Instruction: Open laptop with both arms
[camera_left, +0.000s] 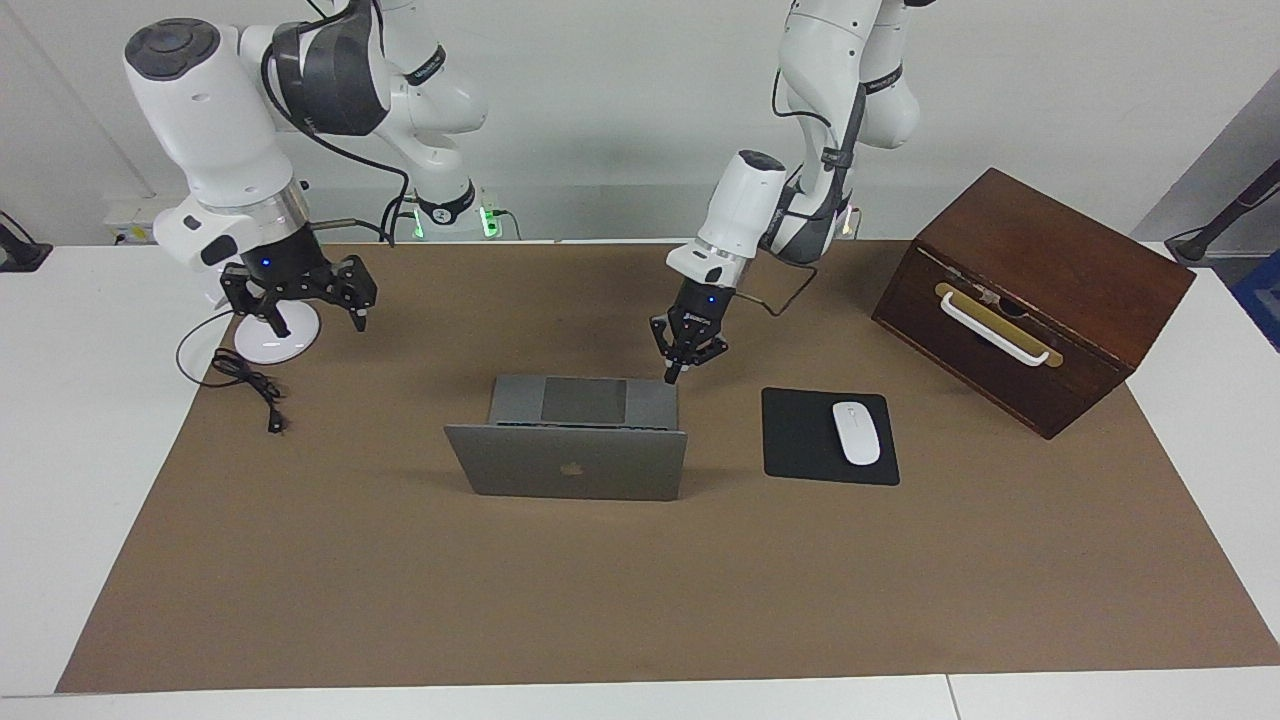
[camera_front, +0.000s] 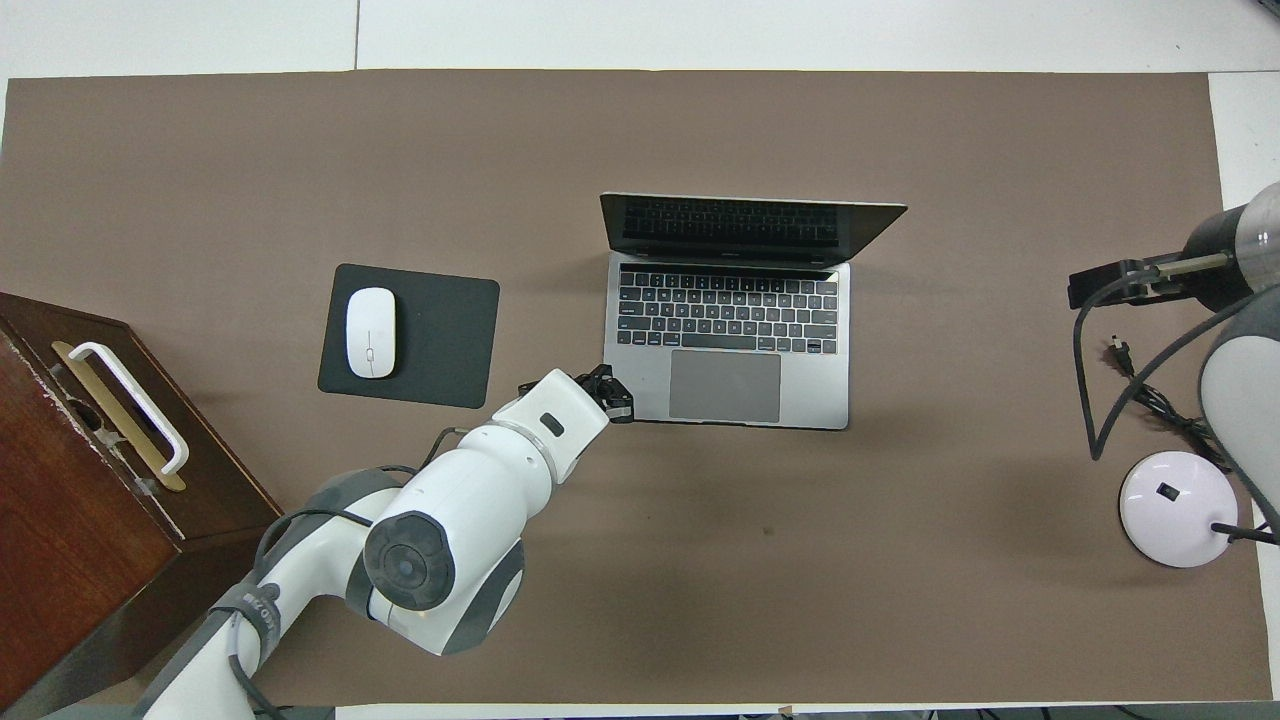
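The silver-grey laptop stands open in the middle of the brown mat, its lid raised with the apple logo facing away from the robots. Its keyboard and trackpad show in the overhead view. My left gripper is low at the deck's near corner toward the left arm's end, at the deck's edge; it also shows in the overhead view. My right gripper is open and empty, held above the mat's edge at the right arm's end, well away from the laptop; it also shows in the overhead view.
A black mouse pad with a white mouse lies beside the laptop toward the left arm's end. A brown wooden box with a white handle stands past it. A white round base and a black cable lie under the right gripper.
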